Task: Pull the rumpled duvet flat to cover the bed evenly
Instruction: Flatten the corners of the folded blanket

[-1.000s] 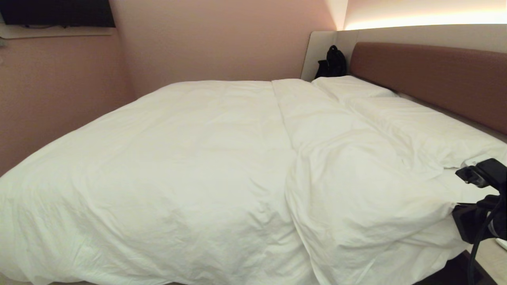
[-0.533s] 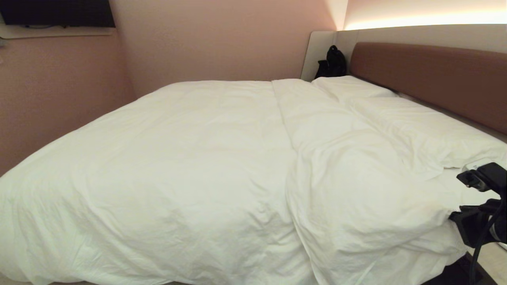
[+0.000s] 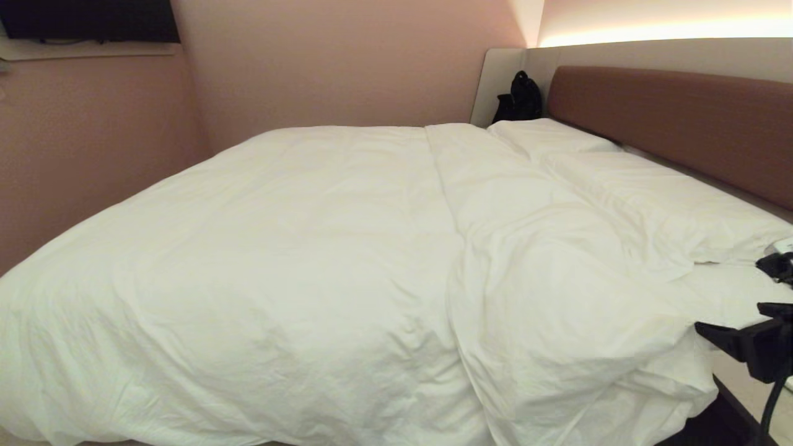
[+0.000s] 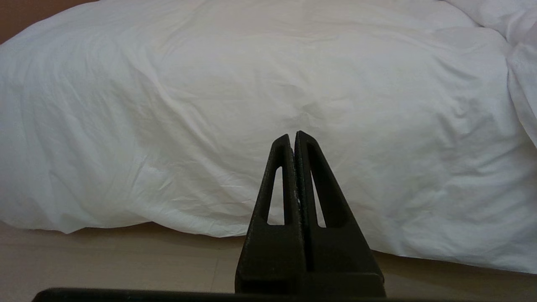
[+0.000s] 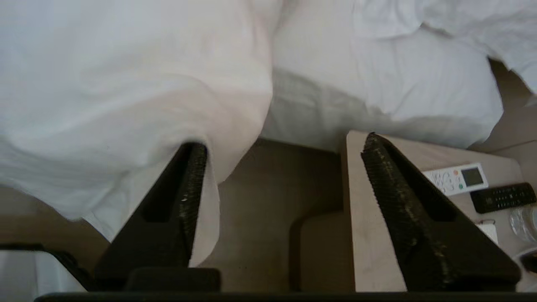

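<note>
The duvet (image 3: pixel 347 266) lies all over the bed (image 3: pixel 694 118). From the head view it's mostly flat, but it's bunched in folds on the right, near the pillows (image 3: pixel 669 198). The right pincer (image 3: pixel 753 310) is at the far right edge, just beside the duvet's hanging corner. A black bag (image 3: pixel 519 98) sits in the back corner.

Left wrist view: left pincer (image 4: pixel 295 138) w/ its two sides pressed together, holding nothing, pointing at the duvet's hanging side. Floor (image 4: pixel 105 260) shows below.

Right wrist view: right pincer (image 5: pixel 281 147), sides wide apart, nothing held. One finger (image 5: pixel 191 184) is close by the duvet's edge. Only here do you see the bedside table (image 5: pixel 377 235) w/ two remotes (image 5: pixel 457 179).

I think the robot is between pulls. Next it likely needs to grab the bunched edge & tug it flat.
</note>
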Robot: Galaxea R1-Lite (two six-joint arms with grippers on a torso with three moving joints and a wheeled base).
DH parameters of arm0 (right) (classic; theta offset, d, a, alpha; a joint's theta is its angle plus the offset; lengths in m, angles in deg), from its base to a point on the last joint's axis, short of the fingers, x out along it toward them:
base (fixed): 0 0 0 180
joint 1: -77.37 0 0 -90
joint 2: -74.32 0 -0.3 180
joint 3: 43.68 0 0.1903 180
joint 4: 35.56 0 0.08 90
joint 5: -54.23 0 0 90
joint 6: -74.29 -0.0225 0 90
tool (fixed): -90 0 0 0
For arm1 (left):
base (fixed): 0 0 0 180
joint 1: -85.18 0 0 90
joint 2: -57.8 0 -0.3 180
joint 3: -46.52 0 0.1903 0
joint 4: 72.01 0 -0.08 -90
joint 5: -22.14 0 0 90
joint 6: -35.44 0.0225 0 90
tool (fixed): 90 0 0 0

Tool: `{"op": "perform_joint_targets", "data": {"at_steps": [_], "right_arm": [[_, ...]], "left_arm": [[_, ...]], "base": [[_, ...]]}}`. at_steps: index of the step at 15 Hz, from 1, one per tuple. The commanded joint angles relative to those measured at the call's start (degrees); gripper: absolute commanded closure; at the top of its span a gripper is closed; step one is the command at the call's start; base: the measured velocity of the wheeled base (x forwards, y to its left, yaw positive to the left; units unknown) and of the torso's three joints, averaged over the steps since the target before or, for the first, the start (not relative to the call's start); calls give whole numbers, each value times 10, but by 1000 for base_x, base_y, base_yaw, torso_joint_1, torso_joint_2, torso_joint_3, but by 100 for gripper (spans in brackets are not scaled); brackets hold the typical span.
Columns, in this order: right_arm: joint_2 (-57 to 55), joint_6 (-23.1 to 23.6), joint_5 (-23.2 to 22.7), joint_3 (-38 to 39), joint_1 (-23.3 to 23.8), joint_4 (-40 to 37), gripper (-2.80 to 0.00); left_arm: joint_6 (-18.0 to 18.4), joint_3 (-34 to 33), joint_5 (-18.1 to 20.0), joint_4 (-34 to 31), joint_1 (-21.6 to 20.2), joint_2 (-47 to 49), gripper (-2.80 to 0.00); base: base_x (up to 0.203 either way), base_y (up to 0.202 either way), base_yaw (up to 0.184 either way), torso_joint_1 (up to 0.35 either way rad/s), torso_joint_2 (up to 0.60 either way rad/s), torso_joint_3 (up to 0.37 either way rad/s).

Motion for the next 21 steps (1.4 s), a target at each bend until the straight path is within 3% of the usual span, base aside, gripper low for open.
{"op": "perform_joint_targets", "data": {"at_steps": [1,5,11,12,15,21], "right_arm": [[71,-22,-40,-34,0,-89,-280],[115,-125,-140,-185,0,-265,-280],[59,-173,-160,-246,0,-289,-280],[46,-181,-160,-252,1,-289,0],[-15,-202,-162,-278,7,-287,0],[-177,-238,-170,-403,21,-290,0]], "left_arm": [[0,0,0,0,0,0,0],[0,0,0,0,0,0,0],[0,0,0,0,0,0,0],[-1,0,0,0,0,0,0],[0,0,0,0,0,0,0],[0,0,0,0,0,0,0]], "base": [[0,0,0,0,0,0],[0,0,0,0,0,0],[0,0,0,0,0,0],[0,0,0,0,0,0],[0,0,0,0,0,0],[0,0,0,0,0,0]]}}
